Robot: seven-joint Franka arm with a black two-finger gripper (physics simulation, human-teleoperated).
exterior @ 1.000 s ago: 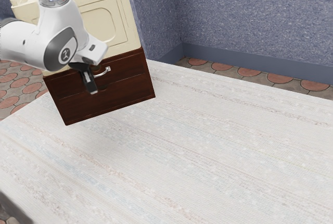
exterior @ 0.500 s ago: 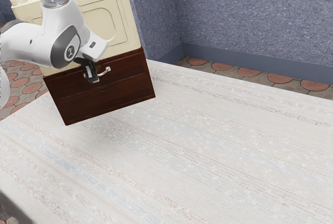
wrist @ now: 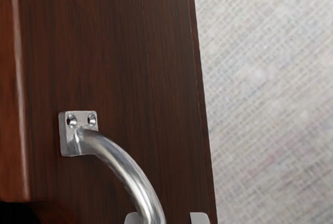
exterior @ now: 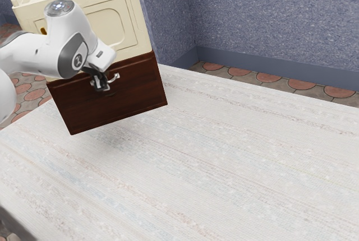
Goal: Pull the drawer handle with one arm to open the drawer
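Note:
In the exterior view my gripper (exterior: 101, 87) is at the front of the dark wooden cabinet (exterior: 129, 103), by the silver handle (exterior: 114, 77) on its upper part. The handle's far end sticks out beside the hand. In the wrist view, the two tips of my gripper (wrist: 166, 219) stand apart, with the curved metal handle (wrist: 127, 172) passing between them. The bar lies close against one tip, and a gap separates it from the other. Whether the drawer stands out from the cabinet is too unclear to tell.
A cream cabinet section (exterior: 120, 22) rises above the dark wooden part. The pale, streaked tabletop (exterior: 213, 157) spreads out before it, and a speckled blue wall (exterior: 269, 17) stands beyond.
My hand has turned and shifted, and its fingertips have risen from below the handle to its height. The arm's links have swung with it.

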